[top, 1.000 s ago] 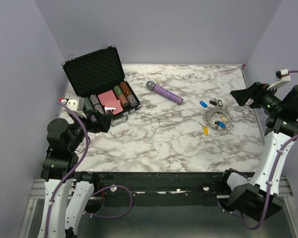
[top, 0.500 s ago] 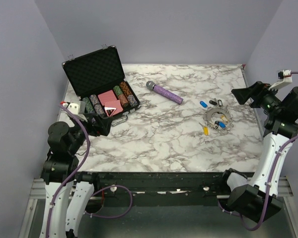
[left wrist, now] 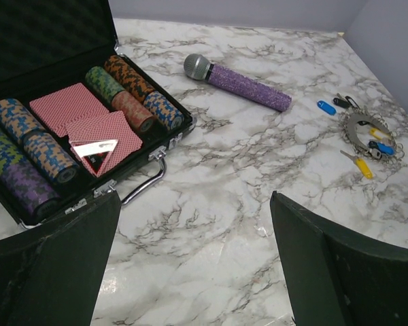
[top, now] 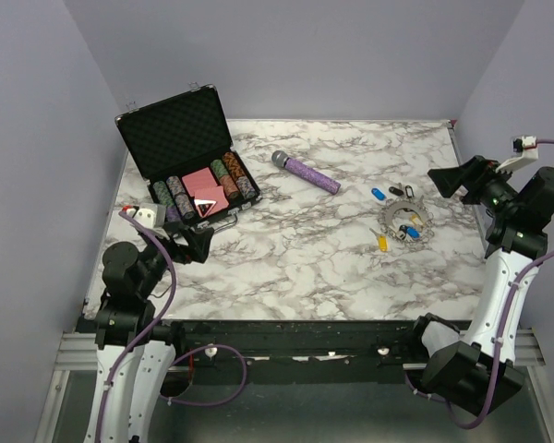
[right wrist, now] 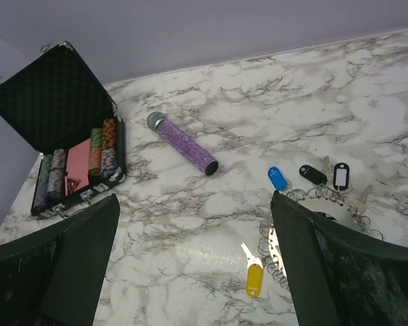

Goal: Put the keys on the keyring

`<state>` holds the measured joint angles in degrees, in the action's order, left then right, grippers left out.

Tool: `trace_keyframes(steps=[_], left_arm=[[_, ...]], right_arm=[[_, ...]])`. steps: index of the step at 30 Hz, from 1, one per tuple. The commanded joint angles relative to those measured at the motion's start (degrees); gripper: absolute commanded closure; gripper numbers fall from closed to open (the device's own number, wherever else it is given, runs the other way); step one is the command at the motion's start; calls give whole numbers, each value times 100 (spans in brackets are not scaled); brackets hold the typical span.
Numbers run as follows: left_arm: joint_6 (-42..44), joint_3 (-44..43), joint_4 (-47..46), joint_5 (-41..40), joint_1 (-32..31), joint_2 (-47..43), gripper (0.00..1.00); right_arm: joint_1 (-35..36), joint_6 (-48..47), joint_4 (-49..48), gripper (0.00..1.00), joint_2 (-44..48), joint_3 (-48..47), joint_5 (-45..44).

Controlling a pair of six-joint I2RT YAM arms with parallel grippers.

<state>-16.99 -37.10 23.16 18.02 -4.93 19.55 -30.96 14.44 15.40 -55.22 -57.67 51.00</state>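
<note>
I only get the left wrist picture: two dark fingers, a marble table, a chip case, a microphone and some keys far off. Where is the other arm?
Observer: The right gripper hangs open and empty at the right side of the table, near the keys.
Operator: I make out blue, black and yellow keys. Any others?
Observer: The right wrist view shows a white-tagged key beside the black-tagged key, at the far rim of the keyring.
Operator: And my own arm, seen from above?
Observer: The left gripper is open just in front of the case, far across the table from the keys.
</note>
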Motion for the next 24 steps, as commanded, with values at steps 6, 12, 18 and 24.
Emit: trace_keyframes(steps=[6,12,18,24], left_arm=[[-6,265,-365,-88,36,-171,1],[-14,344,-409,-79,36,-259,1],[-14,239,-329,-44,27,-224,1],[-14,221,-321,-44,27,-224,1]], right_arm=[[-15,156,-309,0,-59,142,15],[-15,50,-265,0,-6,239,-151],[-15,6,-248,0,-6,256,-240],[-24,111,-248,0,-15,247,-380]])
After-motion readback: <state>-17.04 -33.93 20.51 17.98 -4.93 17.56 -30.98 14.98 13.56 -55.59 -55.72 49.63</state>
